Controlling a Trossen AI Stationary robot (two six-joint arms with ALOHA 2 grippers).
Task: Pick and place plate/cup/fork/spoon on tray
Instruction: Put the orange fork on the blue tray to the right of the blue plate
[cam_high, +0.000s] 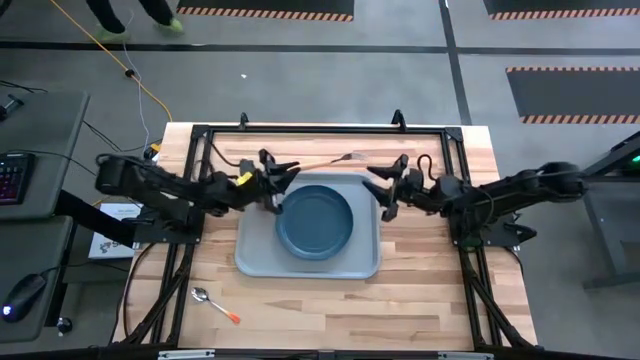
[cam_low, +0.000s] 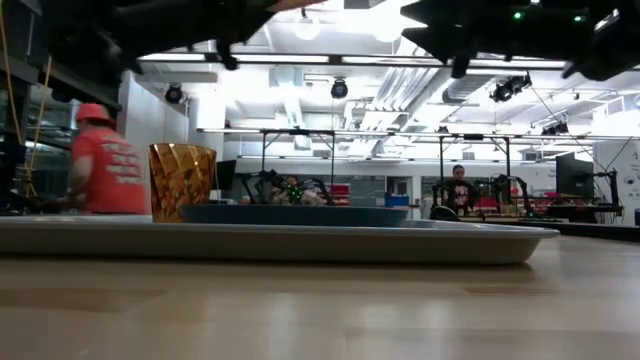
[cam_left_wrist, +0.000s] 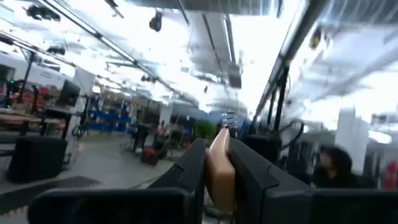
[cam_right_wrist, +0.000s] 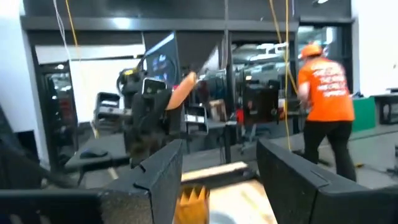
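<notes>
The pale grey-blue tray (cam_high: 262, 262) lies mid-table with the dark blue plate (cam_high: 315, 220) on it. The amber cup (cam_low: 182, 181) stands upright on the tray's left part; its rim also shows in the right wrist view (cam_right_wrist: 189, 200). My left gripper (cam_high: 278, 178) is above the tray's far left corner, shut on the fork (cam_high: 325, 162), whose tines (cam_high: 354, 157) point toward the table's right. My right gripper (cam_high: 383, 192) is open and empty above the tray's far right corner. The spoon (cam_high: 214, 304) lies on the table near the front left. My left gripper pinches the fork's salmon-orange handle (cam_left_wrist: 219, 163) between its two fingers. The fingers are about level and point toward the table's right, and the fork lies along them. Its silver tines (cam_left_wrist: 229, 118) stick out ahead of the fingertips. The fork is lifted clear of tray and table.
A black frame (cam_high: 320, 130) runs round the table's edges. Bare wood lies in front of the tray and to its right. In the room beyond, a person in an orange shirt (cam_low: 105, 160) stands to the left and others sit farther back.
</notes>
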